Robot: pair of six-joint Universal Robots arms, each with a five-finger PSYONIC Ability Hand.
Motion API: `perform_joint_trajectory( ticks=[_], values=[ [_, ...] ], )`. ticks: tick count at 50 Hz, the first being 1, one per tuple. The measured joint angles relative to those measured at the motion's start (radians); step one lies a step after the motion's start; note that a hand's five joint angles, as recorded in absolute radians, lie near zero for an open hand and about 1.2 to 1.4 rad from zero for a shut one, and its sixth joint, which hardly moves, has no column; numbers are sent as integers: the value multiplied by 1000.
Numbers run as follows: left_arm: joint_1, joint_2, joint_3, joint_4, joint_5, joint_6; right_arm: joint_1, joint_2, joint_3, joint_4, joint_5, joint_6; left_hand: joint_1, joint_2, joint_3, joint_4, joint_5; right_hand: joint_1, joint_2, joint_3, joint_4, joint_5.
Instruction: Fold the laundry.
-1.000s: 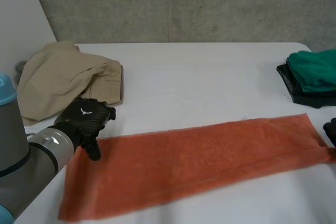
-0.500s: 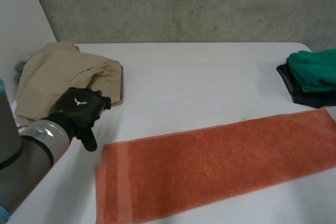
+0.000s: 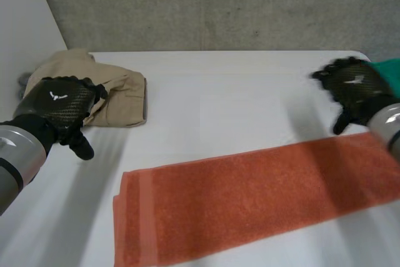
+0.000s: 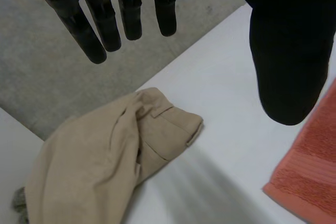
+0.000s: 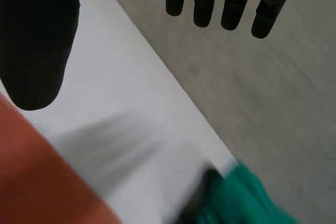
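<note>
Lying flat is an orange towel [image 3: 250, 198]; left hand [image 3: 59, 107] and right hand [image 3: 353, 89] hang near its opposite ends, fingers [image 4: 107, 22] straight, seemingly holding nothing.

Looks like a robotics test lab: bare grey concrete wall [image 3: 219, 4] behind a plain white table [image 3: 237, 98], grey machine arm [image 3: 11, 154] over it, orange towel [image 3: 250, 198] and beige garment [image 3: 119, 95] laid out.
</note>
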Motion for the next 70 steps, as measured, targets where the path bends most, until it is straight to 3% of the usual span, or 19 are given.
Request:
perform_joint_trajectory(
  ticks=[4, 8, 10, 17, 25, 32, 34, 40, 48, 55, 58, 63, 70],
  values=[
    [-11, -23, -3, 2, 3, -1, -151, 2, 0, 35, 4, 14, -27, -20, -26, -19, -18, 10, 31, 33, 30, 40],
    [-30, -52, -7, 9, 0, -2, -351, 15, 1, 124, -46, -24, -27, -22, -27, -23, -18, 95, 88, 100, 96, 108],
    [-44, -70, -12, 18, -4, -3, -470, 42, 2, 194, -104, -90, -27, -24, -27, -23, -18, 159, 144, 160, 158, 169],
    [-71, -107, -19, 47, -13, -4, -640, 154, 14, 277, -237, -245, -27, -24, -27, -23, -18, 196, 175, 197, 208, 217],
    [-86, -121, -16, 57, -14, -3, -699, 277, 32, 213, -298, -270, -27, -24, -27, -23, -18, 271, 273, 274, 276, 285],
    [-94, -120, -14, 57, -15, -2, -715, 303, 48, 139, -325, -242, -27, -24, -27, -23, -18, 313, 313, 316, 316, 324],
    [-95, -120, -14, 57, -17, -2, -717, 309, 51, 122, -336, -231, -27, -24, -27, -23, -18, 375, 369, 369, 366, 374],
    [-101, -118, -13, 57, -25, -2, -718, 315, 50, 91, -369, -184, -27, -24, -27, -23, -18, 865, 906, 896, 898, 888],
    [-104, -111, -18, 58, -36, -3, -719, 263, 22, 31, -367, -84, -27, -25, -27, -23, -18, 865, 934, 939, 950, 909],
    [-88, -74, -20, 54, -40, -3, -616, 145, -21, 16, -302, -116, -27, -25, -27, -24, -18, 865, 934, 941, 950, 909],
    [-67, -46, -20, 53, -38, -3, -491, 76, -27, 17, -306, -138, -27, -26, -27, -28, -27, 865, 934, 944, 951, 924],
    [-12, 17, -15, 53, -24, -5, -170, -35, 0, 10, -397, -159, -27, -27, -27, -28, -29, 865, 934, 944, 951, 924],
    [33, 65, -12, 44, -1, -10, 240, -84, 96, -36, -518, -180, -46, -39, -45, -39, -39, 865, 934, 944, 951, 927]
  ],
)
